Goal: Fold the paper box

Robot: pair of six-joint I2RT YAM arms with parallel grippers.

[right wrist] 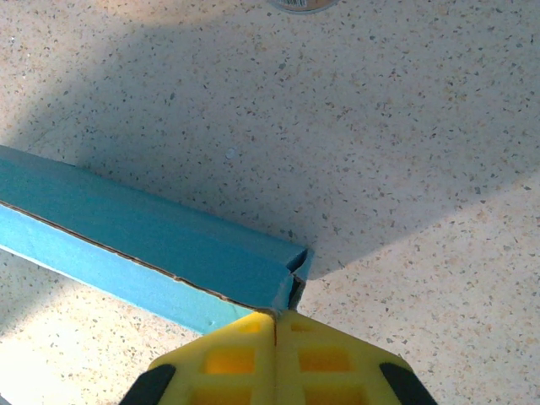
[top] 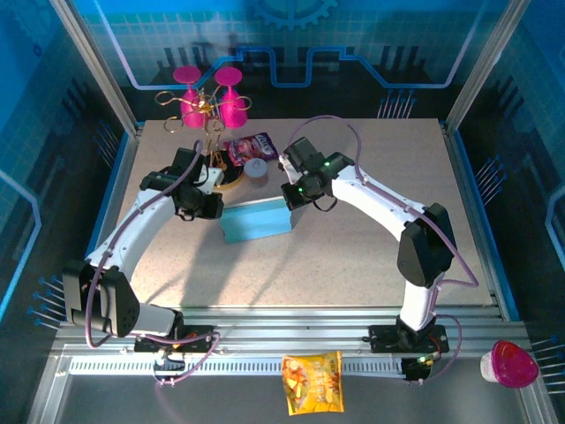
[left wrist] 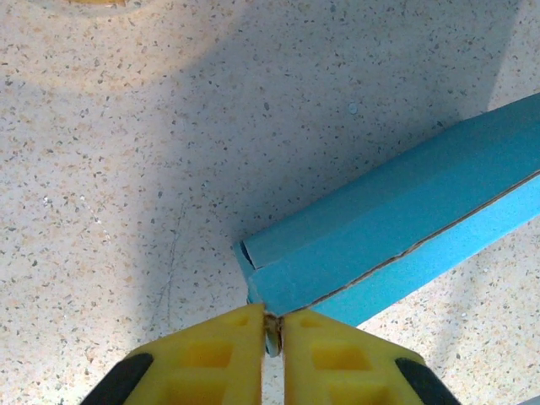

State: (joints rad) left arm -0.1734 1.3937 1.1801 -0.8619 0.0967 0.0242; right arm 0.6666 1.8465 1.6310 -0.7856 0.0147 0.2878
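The paper box is a light blue, long folded shape lying across the middle of the table, with a seam running along its length. My left gripper is at its left end. In the left wrist view the yellow fingers are still slightly apart around a thin pale flap edge at the corner of the paper box; left gripper. My right gripper is at the right end. In the right wrist view its jaws are pressed together on the corner edge of the paper box; right gripper.
Behind the box stand a wire rack with pink glasses, a purple packet and a small cup. An orange snack packet and a pink-and-white object lie on the front rail. The table's near half is bare.
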